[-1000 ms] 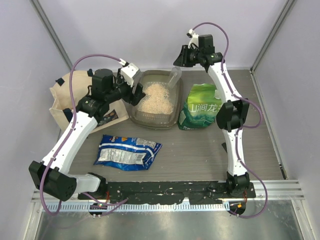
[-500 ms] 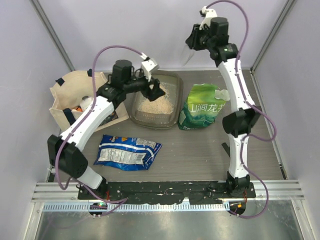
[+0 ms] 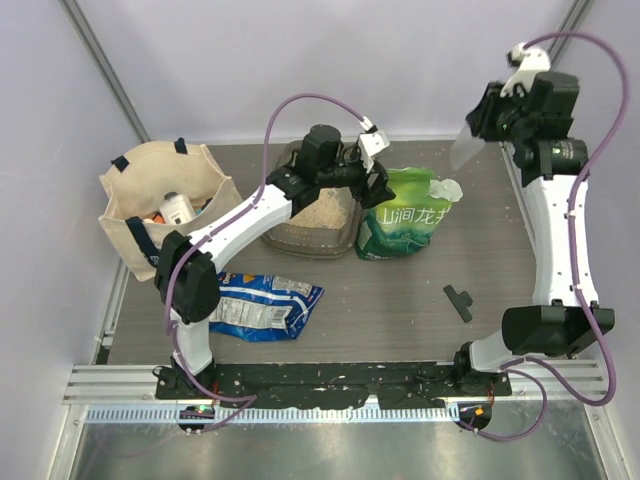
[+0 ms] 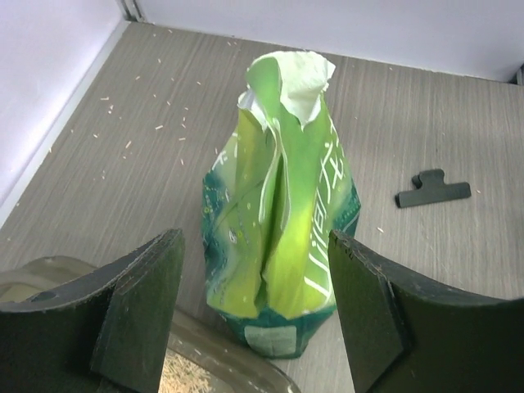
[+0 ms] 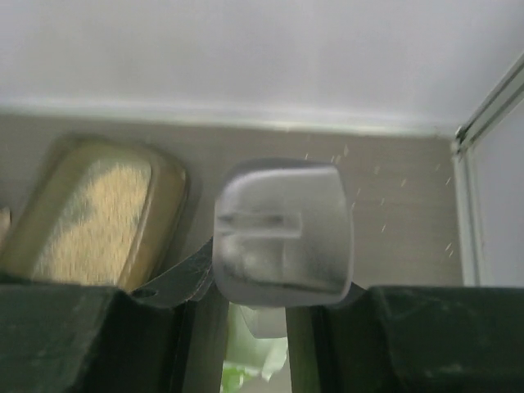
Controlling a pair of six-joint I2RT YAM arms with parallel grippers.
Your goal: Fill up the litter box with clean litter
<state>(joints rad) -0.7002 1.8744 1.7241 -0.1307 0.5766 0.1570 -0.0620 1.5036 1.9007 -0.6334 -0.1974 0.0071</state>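
The smoky litter box (image 3: 283, 236) stands at mid-back, holding a heap of tan clean litter (image 3: 325, 212); my left arm crosses over it. My left gripper (image 3: 380, 188) is open at the box's right edge, facing the upright green bag (image 3: 405, 222). In the left wrist view the green bag (image 4: 282, 221) stands past the open left gripper (image 4: 255, 246), untouched, with the box rim (image 4: 213, 344) below. My right gripper (image 3: 482, 122) hangs high at the back right, shut on a clear plastic cup (image 3: 466, 148). The right wrist view shows the cup (image 5: 282, 233) between the fingers and the litter (image 5: 90, 213) far left.
A beige tote bag (image 3: 150, 200) with items inside stands at the left. A blue crinkly packet (image 3: 255, 305) lies flat in front of the box. A black clip (image 3: 459, 302) lies on the table at the right. Walls close in at the back and sides.
My left arm swung right, from beside the litter box across it to the green bag. My right arm rose and swung right, carrying the cup away from the box.
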